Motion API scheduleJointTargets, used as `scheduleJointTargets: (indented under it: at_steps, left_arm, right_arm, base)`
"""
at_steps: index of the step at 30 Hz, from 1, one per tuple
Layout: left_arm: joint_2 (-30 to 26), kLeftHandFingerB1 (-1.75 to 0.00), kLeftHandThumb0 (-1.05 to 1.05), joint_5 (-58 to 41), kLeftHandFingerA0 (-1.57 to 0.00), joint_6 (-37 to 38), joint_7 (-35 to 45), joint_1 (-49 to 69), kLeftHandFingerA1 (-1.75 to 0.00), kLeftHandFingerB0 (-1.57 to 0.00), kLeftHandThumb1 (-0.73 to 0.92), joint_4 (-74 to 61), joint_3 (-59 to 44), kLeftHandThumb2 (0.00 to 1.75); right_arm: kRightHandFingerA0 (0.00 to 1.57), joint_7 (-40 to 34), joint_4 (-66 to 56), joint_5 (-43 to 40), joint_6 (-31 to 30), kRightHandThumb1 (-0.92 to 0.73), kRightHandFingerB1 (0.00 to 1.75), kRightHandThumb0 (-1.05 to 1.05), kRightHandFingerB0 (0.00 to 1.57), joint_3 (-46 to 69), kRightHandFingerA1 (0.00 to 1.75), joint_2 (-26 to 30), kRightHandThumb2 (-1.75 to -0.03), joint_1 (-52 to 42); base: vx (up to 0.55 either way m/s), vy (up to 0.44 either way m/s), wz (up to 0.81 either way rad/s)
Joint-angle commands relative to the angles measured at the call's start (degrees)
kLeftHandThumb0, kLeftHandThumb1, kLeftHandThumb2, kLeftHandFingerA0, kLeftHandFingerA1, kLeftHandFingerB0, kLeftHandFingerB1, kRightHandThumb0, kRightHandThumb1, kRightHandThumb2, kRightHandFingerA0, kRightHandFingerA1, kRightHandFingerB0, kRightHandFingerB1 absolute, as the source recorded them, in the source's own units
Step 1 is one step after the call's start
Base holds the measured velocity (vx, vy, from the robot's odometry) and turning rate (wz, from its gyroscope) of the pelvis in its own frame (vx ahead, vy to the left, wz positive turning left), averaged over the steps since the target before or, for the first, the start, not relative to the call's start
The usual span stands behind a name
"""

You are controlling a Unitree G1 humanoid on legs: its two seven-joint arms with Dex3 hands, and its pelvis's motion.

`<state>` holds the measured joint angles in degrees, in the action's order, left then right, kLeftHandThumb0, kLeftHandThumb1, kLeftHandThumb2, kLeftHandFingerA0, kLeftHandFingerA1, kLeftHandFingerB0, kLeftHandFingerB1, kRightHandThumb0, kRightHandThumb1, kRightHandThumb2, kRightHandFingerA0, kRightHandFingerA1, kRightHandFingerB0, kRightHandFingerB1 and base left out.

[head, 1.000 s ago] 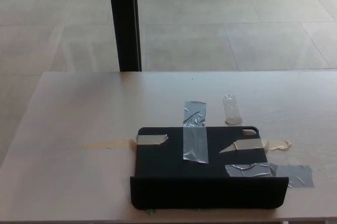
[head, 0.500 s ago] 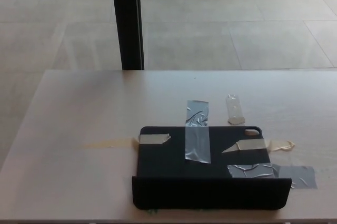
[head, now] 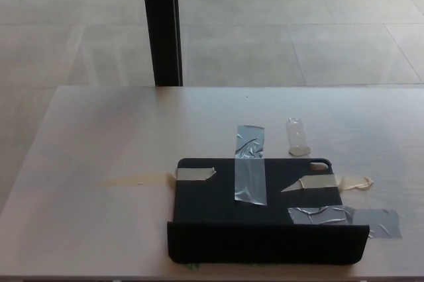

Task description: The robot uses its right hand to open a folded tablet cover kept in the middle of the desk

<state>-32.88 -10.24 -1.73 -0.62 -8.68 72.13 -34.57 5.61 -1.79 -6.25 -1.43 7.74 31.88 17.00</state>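
Nearest you, the cover (head: 265, 216) sits at the desk's near edge, centre-right; its front flap (head: 266, 243) stands raised along that edge, the rest lying flat. Neither hand is in view, so you cannot tell the state of their fingers. Grey tape (head: 250, 173) runs over the far edge, more grey tape (head: 344, 217) crosses the right side, and beige tape (head: 193, 175) lies near both far corners (judged: they pin the base so only the flap lifts). Beyond, a clear strip (head: 297, 138) lies on the pale desk (head: 119, 136); further off, a black post (head: 163, 24) and tiled floor (head: 298, 30).
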Motion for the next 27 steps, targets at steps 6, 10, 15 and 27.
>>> scheduleJointTargets:
  at_steps: [6,10,15,27]
  left_arm:
    - [-1.49,-0.74,-0.21,-2.24,-1.01,-1.62,-0.53,-0.48,-0.87,-0.79,0.34,0.48,-0.60,0.56]
    - [-1.54,-0.75,-0.21,-2.75,-0.99,-1.50,-0.34,-0.47,-0.88,-0.79,0.33,0.46,-1.09,0.56]
    - [-1.47,-0.75,-0.20,-3.05,-0.99,-1.54,0.18,-0.79,-0.88,-0.78,0.33,0.22,-1.26,0.56]
    - [-2.31,-0.73,-0.20,-3.07,-1.05,-1.96,-0.16,-1.83,-0.88,-0.77,0.33,0.31,-0.20,0.56]
  right_arm:
    - [0.43,18.43,-4.77,19.54,-5.98,-0.43,0.31,-0.56,0.33,-28.57,0.60,4.65,-0.54,7.02]
    - [0.45,18.30,-0.66,20.61,-5.78,-0.34,0.41,-0.62,0.25,-33.16,0.64,2.23,-0.74,8.48]
    - [0.30,19.32,3.07,22.85,-4.75,-0.36,0.44,-0.64,0.17,-38.84,0.64,1.16,-0.77,10.54]
    - [0.28,24.67,9.74,29.91,-4.84,-0.44,0.37,-0.66,0.22,-48.75,0.72,0.90,-0.55,16.81]
  base:
    - [0.00,0.000,0.00]
    - [0.00,0.000,0.00]
    - [0.00,0.000,0.00]
    - [0.00,0.000,0.00]
